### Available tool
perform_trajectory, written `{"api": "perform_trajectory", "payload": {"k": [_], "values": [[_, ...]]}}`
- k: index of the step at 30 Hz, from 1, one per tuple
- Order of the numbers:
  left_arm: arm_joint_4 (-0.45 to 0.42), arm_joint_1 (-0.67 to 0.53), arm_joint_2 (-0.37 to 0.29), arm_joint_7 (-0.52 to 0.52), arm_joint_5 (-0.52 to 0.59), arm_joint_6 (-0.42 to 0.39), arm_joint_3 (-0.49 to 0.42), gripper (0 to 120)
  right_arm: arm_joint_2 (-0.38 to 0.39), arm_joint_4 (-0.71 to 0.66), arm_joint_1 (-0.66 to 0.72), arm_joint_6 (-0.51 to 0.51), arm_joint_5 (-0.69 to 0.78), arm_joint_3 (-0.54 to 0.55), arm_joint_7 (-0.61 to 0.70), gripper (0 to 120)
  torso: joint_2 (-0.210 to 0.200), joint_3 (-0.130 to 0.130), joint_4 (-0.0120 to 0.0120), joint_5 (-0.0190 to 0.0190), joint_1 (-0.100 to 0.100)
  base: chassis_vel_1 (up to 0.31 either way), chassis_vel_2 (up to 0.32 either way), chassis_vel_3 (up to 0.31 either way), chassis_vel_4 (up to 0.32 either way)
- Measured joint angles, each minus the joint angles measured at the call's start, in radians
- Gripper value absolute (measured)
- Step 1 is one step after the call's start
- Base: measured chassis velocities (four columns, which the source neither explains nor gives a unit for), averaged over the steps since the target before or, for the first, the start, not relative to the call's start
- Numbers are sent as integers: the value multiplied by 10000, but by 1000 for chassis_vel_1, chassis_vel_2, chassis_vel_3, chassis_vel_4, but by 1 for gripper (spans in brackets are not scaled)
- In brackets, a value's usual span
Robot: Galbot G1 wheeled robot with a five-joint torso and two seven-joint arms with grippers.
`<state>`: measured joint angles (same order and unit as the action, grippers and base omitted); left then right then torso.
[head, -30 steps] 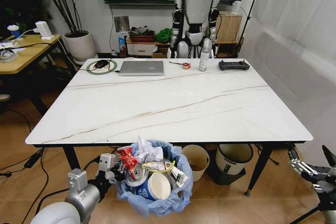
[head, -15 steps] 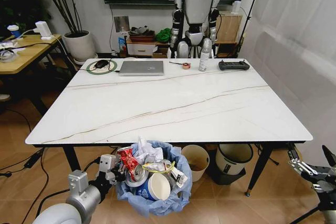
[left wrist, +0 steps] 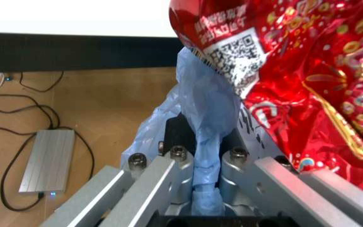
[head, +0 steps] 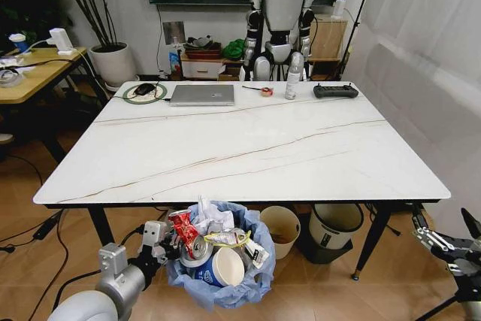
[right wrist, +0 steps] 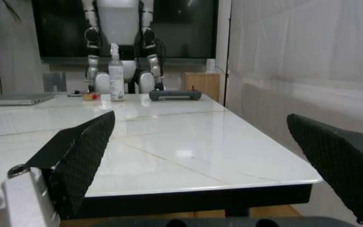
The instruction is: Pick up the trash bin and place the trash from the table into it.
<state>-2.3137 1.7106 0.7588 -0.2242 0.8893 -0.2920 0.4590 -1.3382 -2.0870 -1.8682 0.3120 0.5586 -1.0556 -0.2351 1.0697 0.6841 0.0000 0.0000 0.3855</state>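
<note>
**Left gripper clamps the bin's bag rim below the table's near edge**

The left gripper (head: 161, 240) sits low at the robot's left, its fingers (left wrist: 162, 172) closed on a fold of the light-blue bag of the trash bin (head: 218, 291). The bin is beside the near edge of the table (head: 240, 148), and whether it rests on the floor is hard to tell from the head view. The trash (head: 207, 242) fills it: a red wrapper (left wrist: 295, 71) right against the gripper, a crushed can, white tissue and a paper cup. A laptop (head: 201, 95), a spray bottle (right wrist: 115, 73) and a black remote (head: 335, 92) lie along the table's far side. The right gripper (right wrist: 200, 165) hangs at the table's right corner, jaws wide apart and holding nothing.
</note>
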Motion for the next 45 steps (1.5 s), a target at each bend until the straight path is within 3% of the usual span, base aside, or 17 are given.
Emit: {"api": "perform_trajectory", "payload": {"k": [45], "values": [[231, 32, 267, -46, -20, -42, 102, 0, 0, -1, 0, -1, 0, 0, 0, 100, -2197, -1245, 1, 0, -953, 0, 0, 0, 0]]}}
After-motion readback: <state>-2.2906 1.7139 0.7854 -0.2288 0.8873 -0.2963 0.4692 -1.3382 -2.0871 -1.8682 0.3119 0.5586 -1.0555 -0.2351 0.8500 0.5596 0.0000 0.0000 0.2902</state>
